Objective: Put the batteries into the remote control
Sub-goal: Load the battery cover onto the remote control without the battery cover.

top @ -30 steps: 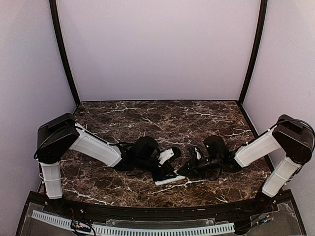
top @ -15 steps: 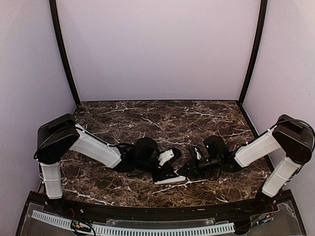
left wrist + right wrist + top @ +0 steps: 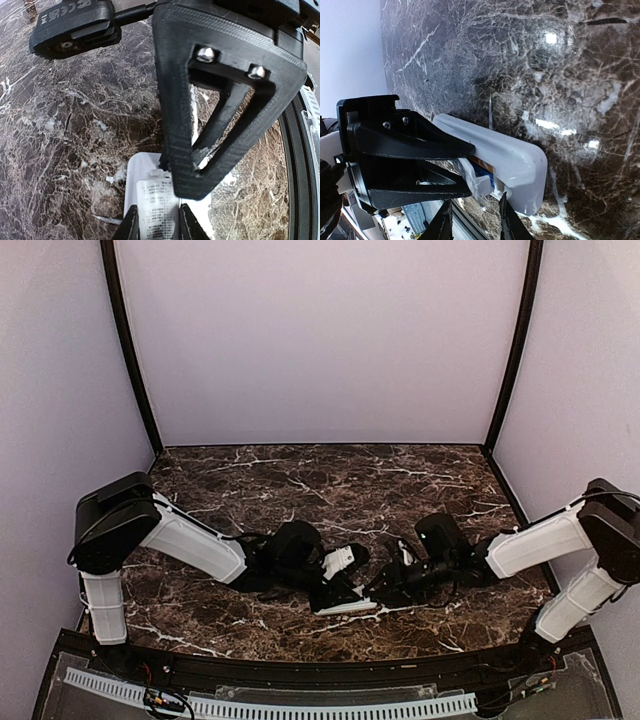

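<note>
Two pincers work on one handset. The left pincer (image 3: 156,222) is clenched on the white battery cover: its fingers press against the two sides of the small cover, while the wider white body lies beneath it and reaches on ahead of the fingertips. The right pincer (image 3: 474,220) is released, its fingers parted with nothing seen between them. The open end of the battery bay (image 3: 478,186) lies just ahead of its fingertips. A little farther ahead, inside the bay, the batteries (image 3: 482,168) show as an orange strip and a blue strip side by side. Whether both sit fully home cannot be told. Beyond the remote control, past both pincers, lies the dark marble table (image 3: 560,75).

The step in hand appears to be fitting the battery cover over the cells. To do it well:

1. Hold the left grip firm and level, so the cover faces the bay squarely.
2. Bring the cover over the open bay, not off to one side.
3. Press gently toward the bay floor; a hard push could slide the cover out of the left grip.
4. Confirm that the cover lies flush before withdrawing.
</note>
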`<state>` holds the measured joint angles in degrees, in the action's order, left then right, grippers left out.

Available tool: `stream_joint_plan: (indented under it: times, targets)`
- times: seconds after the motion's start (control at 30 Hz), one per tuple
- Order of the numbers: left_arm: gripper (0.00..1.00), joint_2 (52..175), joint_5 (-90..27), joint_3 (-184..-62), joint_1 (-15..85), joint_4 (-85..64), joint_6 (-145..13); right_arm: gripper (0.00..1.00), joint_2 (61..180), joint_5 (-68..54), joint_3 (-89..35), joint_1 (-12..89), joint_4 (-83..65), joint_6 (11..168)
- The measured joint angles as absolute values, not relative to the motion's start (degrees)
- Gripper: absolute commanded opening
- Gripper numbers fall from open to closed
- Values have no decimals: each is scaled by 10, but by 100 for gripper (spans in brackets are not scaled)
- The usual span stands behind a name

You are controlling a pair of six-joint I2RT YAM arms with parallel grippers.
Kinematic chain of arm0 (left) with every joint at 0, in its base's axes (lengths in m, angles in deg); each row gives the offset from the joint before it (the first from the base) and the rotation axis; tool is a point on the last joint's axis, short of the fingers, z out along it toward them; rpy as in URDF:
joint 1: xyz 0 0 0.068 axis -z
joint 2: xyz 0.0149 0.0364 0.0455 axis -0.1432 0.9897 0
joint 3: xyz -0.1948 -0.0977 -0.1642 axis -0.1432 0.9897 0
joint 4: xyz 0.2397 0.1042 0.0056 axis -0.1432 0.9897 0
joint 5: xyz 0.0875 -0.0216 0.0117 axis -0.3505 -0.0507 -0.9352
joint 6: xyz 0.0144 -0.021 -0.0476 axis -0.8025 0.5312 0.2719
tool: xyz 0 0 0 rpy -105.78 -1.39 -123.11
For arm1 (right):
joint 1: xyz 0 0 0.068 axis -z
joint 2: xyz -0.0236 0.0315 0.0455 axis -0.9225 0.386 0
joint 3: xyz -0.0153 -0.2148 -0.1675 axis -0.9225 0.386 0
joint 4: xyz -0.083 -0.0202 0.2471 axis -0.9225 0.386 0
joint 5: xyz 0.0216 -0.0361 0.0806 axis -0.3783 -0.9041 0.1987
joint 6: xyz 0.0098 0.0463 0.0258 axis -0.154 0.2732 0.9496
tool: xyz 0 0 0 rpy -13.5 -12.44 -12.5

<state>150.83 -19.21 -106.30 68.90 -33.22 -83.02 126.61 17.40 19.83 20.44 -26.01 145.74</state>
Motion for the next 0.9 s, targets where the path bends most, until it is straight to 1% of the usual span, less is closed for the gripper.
stream_joint_plan:
  times: [0.17,0.3,0.4,0.7,0.9]
  targets:
    - [18,1506,-195,-1063,691,-327,-845,30,1242,156,189,205,-191,1438]
    - [18,1504,-195,-1063,692,-322,-854,22,1236,144,181,205,-145,1421]
    - [18,1503,-194,-1063,692,-320,-862,19,1236,139,171,205,-122,1411]
    - [18,1503,-192,-1063,693,-318,-873,18,1239,142,156,206,-129,1391]
    - [18,1503,-191,-1063,693,-317,-877,15,1266,144,145,206,-140,1384]
